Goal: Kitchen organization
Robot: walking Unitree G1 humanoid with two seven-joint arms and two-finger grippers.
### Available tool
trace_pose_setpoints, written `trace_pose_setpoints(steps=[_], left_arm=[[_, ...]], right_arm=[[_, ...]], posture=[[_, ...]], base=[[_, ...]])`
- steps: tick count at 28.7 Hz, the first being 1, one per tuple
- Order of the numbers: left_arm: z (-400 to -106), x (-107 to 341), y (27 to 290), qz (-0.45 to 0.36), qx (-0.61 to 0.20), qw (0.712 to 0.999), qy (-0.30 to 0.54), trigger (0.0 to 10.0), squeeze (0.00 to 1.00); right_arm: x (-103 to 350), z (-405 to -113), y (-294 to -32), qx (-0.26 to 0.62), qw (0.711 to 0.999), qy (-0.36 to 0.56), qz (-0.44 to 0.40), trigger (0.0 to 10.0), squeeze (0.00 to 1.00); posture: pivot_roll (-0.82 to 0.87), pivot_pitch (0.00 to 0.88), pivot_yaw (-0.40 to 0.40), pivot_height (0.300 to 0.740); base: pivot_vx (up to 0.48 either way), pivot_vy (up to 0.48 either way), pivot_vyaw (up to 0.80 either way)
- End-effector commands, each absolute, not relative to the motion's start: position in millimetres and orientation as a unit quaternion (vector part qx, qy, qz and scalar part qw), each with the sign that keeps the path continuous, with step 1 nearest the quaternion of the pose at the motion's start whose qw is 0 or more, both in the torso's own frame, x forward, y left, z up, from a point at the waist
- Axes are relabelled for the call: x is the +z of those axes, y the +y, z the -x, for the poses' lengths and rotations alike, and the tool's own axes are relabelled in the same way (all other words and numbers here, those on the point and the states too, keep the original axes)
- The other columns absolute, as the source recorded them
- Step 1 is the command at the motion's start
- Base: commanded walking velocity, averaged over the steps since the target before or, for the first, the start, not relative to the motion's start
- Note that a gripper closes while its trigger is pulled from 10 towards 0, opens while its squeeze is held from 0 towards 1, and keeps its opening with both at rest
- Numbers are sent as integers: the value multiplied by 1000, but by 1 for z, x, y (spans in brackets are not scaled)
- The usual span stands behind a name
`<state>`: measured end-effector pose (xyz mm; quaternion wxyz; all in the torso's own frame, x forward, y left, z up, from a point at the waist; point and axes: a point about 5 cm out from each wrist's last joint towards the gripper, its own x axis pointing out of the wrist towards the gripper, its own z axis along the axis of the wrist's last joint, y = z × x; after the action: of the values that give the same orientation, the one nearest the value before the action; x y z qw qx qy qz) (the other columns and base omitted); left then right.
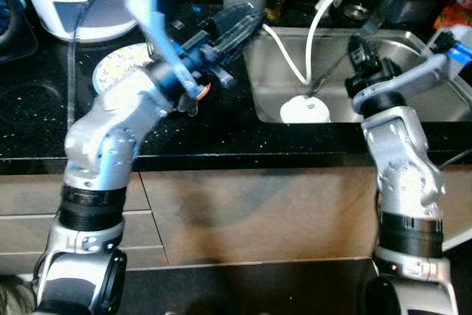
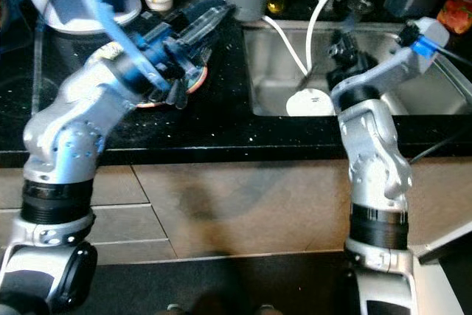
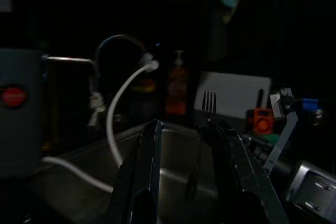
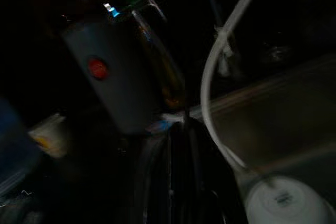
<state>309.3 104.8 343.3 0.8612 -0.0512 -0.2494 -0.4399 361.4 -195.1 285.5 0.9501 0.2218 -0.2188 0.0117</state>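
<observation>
Holding a fork (image 3: 209, 103) upright in the left gripper (image 3: 184, 145), pinched against one finger, over the sink (image 1: 413, 49). Can't tell on the right gripper (image 1: 361, 53), also over the sink.

Glossy black speckled countertop (image 1: 221, 130) surrounds a brushed steel sink (image 1: 413, 101). A smooth white hose (image 1: 313, 35) looks plastic; cabinet fronts (image 1: 251, 212) appear matt wood.

Two silver arms (image 1: 110, 145) with black joint bands, blue wrist fittings, long black fingers (image 1: 236, 27).
</observation>
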Motion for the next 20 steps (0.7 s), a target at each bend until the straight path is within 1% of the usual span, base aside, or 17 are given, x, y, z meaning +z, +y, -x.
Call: trace_pose_setpoints(steps=[1,2,3,4,5,7,8,10,13,14,17,19,20], left_arm=[[-327,331,108,16,-381,902,-201,10000,0],[-335,326,111,6,-351,919,-180,10000,0],[-340,322,115,6,-328,930,-166,10000,0],[-340,322,115,6,-328,930,-166,10000,0],[-342,320,118,5,-314,936,-158,10000,0],[-341,317,123,7,-302,942,-149,10000,0],[-343,315,127,4,-287,948,-139,10000,0],[-347,311,133,1,-263,957,-123,10000,0],[-363,303,145,-16,-183,980,-72,10000,0],[-369,300,149,-42,-150,986,-56,10000,0],[-373,298,148,-49,-142,988,-46,10000,0],[-381,293,139,-62,-130,989,-29,10000,0],[-381,293,139,-62,-130,989,-29,10000,0]], right_arm=[[274,-375,-190,-3,960,-194,-200,10000,953],[270,-382,-187,-7,964,-184,-192,10000,1000],[265,-389,-183,-2,968,-173,-183,10000,1000],[265,-389,-183,-2,968,-173,-183,10000,1000],[263,-393,-180,2,970,-170,-174,10000,1000],[273,-393,-169,34,966,-198,-161,10000,1000],[282,-389,-163,49,963,-220,-149,10000,0],[293,-385,-158,63,957,-248,-134,10000,0],[309,-376,-157,68,945,-292,-128,10000,0],[319,-369,-161,65,937,-318,-128,10000,0],[323,-365,-163,63,932,-332,-130,10000,0],[324,-359,-165,61,927,-347,-129,10000,0],[324,-359,-165,61,927,-347,-129,10000,0]], posture=[[151,114,-52,740],[151,114,-52,740],[151,114,-52,740],[151,114,-52,740],[161,116,-56,740],[172,122,-59,740],[166,125,-58,740],[160,126,-55,740],[155,124,-52,740],[155,124,-52,740],[149,118,-47,740],[145,112,-45,740],[145,112,-45,740]], base=[[0,0,0],[0,0,0],[0,0,0],[0,0,0],[0,0,0],[0,0,0],[0,0,0],[0,0,0],[0,0,0],[0,0,0],[0,0,0],[0,0,0],[0,0,0]])
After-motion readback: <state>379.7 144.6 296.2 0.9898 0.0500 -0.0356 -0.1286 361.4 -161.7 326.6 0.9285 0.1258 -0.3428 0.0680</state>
